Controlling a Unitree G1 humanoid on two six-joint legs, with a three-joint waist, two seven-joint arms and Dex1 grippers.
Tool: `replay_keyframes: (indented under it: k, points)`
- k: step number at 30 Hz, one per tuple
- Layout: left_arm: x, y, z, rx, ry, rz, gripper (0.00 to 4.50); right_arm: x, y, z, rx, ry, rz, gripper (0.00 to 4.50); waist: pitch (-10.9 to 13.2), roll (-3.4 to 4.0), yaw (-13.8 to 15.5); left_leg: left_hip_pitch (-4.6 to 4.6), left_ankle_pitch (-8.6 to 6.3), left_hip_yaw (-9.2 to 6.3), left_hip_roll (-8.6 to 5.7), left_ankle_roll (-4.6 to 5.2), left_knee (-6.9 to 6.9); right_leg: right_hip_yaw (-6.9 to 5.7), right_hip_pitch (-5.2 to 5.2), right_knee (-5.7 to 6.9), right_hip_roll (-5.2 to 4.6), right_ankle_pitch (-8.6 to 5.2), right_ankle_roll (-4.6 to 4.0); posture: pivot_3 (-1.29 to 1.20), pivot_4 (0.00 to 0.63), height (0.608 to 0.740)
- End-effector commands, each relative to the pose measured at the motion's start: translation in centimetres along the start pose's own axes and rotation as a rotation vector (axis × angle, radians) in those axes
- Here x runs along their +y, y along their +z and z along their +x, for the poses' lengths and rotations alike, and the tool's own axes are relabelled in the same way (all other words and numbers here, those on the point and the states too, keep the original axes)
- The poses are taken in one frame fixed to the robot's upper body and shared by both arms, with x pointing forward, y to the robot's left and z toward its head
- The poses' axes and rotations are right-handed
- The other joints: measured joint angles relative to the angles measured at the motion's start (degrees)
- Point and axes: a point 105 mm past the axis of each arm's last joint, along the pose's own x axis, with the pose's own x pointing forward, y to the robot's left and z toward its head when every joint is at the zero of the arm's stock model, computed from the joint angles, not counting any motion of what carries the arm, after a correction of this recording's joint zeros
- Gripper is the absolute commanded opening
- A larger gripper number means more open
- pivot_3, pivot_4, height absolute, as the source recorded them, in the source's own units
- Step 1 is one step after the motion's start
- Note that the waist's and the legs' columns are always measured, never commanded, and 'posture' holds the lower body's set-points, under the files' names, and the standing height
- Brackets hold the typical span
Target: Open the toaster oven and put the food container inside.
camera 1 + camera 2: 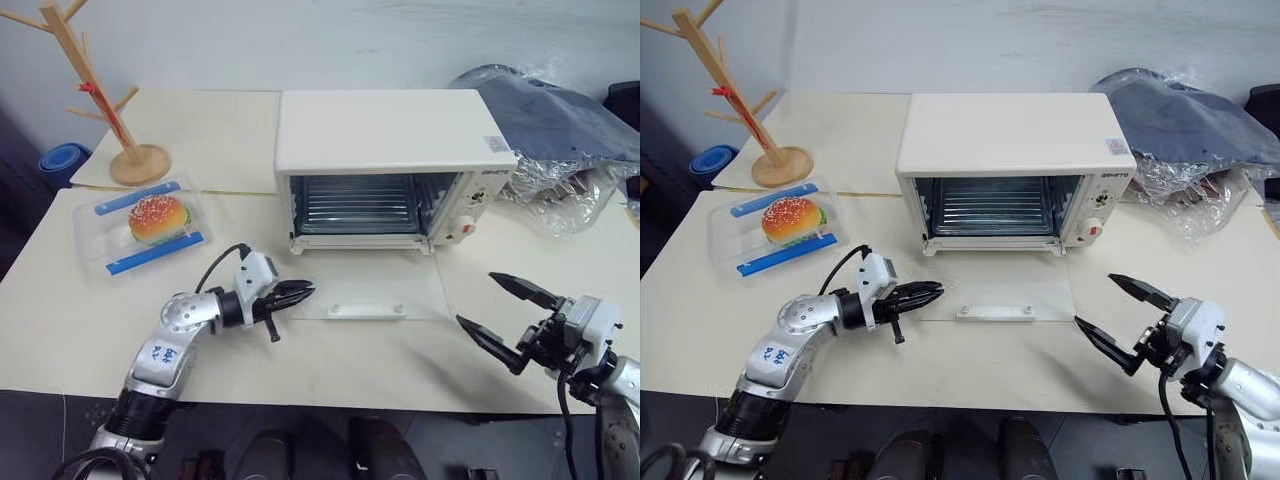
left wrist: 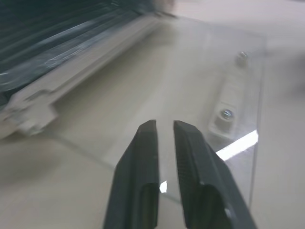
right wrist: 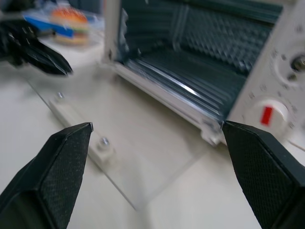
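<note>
The cream-white toaster oven (image 1: 390,140) stands at the middle of the table with its wire rack showing. Its glass door (image 1: 345,285) lies folded down flat on the table, white bar handle (image 1: 368,310) toward me. The food container (image 1: 140,225), a clear box with blue clip strips and a burger toy inside, rests on the table to the left of the oven. My left gripper (image 1: 300,293) hovers at the door's left front corner, fingers (image 2: 143,162) a narrow gap apart with nothing between them. My right gripper (image 1: 475,298) is wide open to the right of the door, holding nothing.
A wooden mug tree (image 1: 100,100) stands at the back left, with a rolled-up blue mat (image 1: 62,160) beyond the table edge. A dark cloth in crinkled plastic (image 1: 560,130) lies at the back right. The table's front edge (image 1: 330,395) runs just below both grippers.
</note>
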Motion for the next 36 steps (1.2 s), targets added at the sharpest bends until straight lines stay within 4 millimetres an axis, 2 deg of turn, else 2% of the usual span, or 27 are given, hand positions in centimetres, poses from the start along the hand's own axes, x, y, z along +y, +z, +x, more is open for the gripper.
replay_keyframes:
  k: [1,3,6,9,10,12,14,16,18,21,23,27,31,35,36]
  points:
    - [2.7,3.1,-5.9,-0.114,0.212,-0.008,1.82,1.0,0.9,1.3,-0.069,0.101,0.012,4.50,0.02,-0.04,-0.50,-0.01,0.00,-0.05,0.06,-0.02,-0.03,-0.06,-0.02,0.00,0.01,-0.02,-0.04,0.00,0.150,0.740]
    - [3.8,3.5,-9.3,-0.149,0.348,-0.025,2.45,1.2,0.7,1.9,-0.097,0.124,-0.005,4.50,0.02,-0.04,-0.36,-0.01,0.01,-0.09,0.06,-0.06,-0.13,-0.11,-0.05,-0.02,0.01,-0.05,-0.10,0.00,0.150,0.740]
    - [5.2,2.6,-18.2,-0.129,0.648,-0.083,3.38,1.1,0.8,3.2,-0.208,0.118,-0.052,4.50,0.01,-0.10,-0.60,-0.01,0.00,-0.08,0.02,-0.04,-0.11,-0.09,-0.01,-0.09,-0.05,-0.06,-0.10,0.00,0.150,0.740]
    - [5.2,1.1,-24.6,-0.079,0.861,-0.151,4.22,1.1,0.9,4.4,-0.275,0.136,-0.082,4.50,0.03,-0.15,-0.60,-0.01,-0.04,-0.04,0.02,-0.03,-0.17,-0.07,-0.03,-0.14,-0.06,-0.07,-0.12,0.00,0.150,0.740]
    - [5.2,0.3,-26.4,-0.045,0.925,-0.185,4.46,1.2,0.9,4.7,-0.293,0.149,-0.088,4.50,0.03,-0.15,-0.49,0.00,-0.05,-0.03,0.01,-0.02,-0.16,-0.06,-0.03,-0.15,-0.08,-0.07,-0.12,0.00,0.150,0.740]
    - [5.3,-0.6,-29.0,-0.013,1.021,-0.252,4.46,1.7,0.9,5.1,-0.317,0.204,-0.073,4.50,0.02,-0.16,0.05,0.01,-0.05,-0.08,-0.04,0.01,-0.15,-0.12,0.00,-0.14,-0.15,-0.08,-0.14,0.00,0.150,0.740]
    - [5.6,-0.6,-29.8,0.022,1.041,-0.269,4.46,2.1,0.8,5.3,-0.327,0.246,-0.060,4.50,0.00,-0.20,0.89,0.03,-0.04,-0.15,-0.06,0.03,-0.14,-0.18,0.04,-0.12,-0.21,-0.09,-0.17,0.00,0.150,0.740]
    - [6.7,0.7,-29.8,-0.017,1.050,-0.289,4.46,2.2,0.7,5.5,-0.339,0.264,-0.058,4.50,-0.04,-0.28,1.50,0.03,-0.04,-0.18,-0.07,0.03,-0.14,-0.22,0.05,-0.12,-0.26,-0.11,-0.19,0.00,0.150,0.740]
    - [8.1,2.6,-29.1,-0.066,1.025,-0.287,4.46,2.3,0.4,5.6,-0.339,0.277,-0.060,4.50,-0.08,-0.36,2.02,0.02,-0.03,-0.21,-0.08,0.03,-0.13,-0.25,0.06,-0.10,-0.30,-0.11,-0.20,0.00,0.150,0.740]
    - [10.4,5.7,-26.4,-0.108,0.898,-0.340,4.46,2.3,-0.2,5.7,-0.325,0.291,-0.061,4.50,-0.13,-0.45,2.01,0.02,-0.02,-0.20,-0.10,0.01,-0.15,-0.26,0.04,-0.08,-0.33,-0.11,-0.22,0.00,0.150,0.740]
    - [11.7,6.4,-25.3,-0.060,0.867,-0.407,4.46,2.2,-0.5,5.7,-0.318,0.296,-0.060,4.50,-0.13,-0.43,1.57,0.01,-0.02,-0.19,-0.10,-0.01,-0.19,-0.25,-0.01,-0.07,-0.33,-0.11,-0.22,0.00,0.150,0.740]
    - [15.2,5.3,-24.8,0.142,0.979,-0.472,4.46,2.1,-0.7,5.8,-0.306,0.285,-0.068,4.50,-0.05,-0.23,0.31,0.01,-0.02,-0.09,-0.17,-0.04,-0.42,-0.21,-0.15,-0.11,-0.36,-0.11,-0.21,0.00,0.150,0.740]
    - [16.9,4.8,-23.9,0.229,0.990,-0.510,4.46,2.5,-0.5,5.8,-0.298,0.269,-0.067,4.50,-0.06,-0.25,-0.96,-0.09,0.02,-0.06,-0.09,-0.20,-0.50,-0.20,-0.32,0.02,-0.16,-0.11,-0.21,0.00,0.150,0.740]
    - [18.1,3.1,-22.9,0.326,0.992,-0.551,4.46,2.8,-0.3,6.0,-0.290,0.232,-0.066,4.50,-0.06,-0.27,-0.66,-0.11,0.11,-0.02,-0.04,-0.43,-0.44,-0.19,-0.35,0.04,-0.09,-0.11,-0.21,0.00,0.150,0.740]
    - [18.2,2.8,-22.7,0.341,0.982,-0.560,4.06,2.8,-0.2,6.1,-0.287,0.228,-0.068,4.50,-0.06,-0.28,-0.62,-0.12,0.11,-0.03,-0.06,-0.43,-0.40,-0.21,-0.35,0.03,-0.09,-0.11,-0.21,0.00,0.150,0.740]
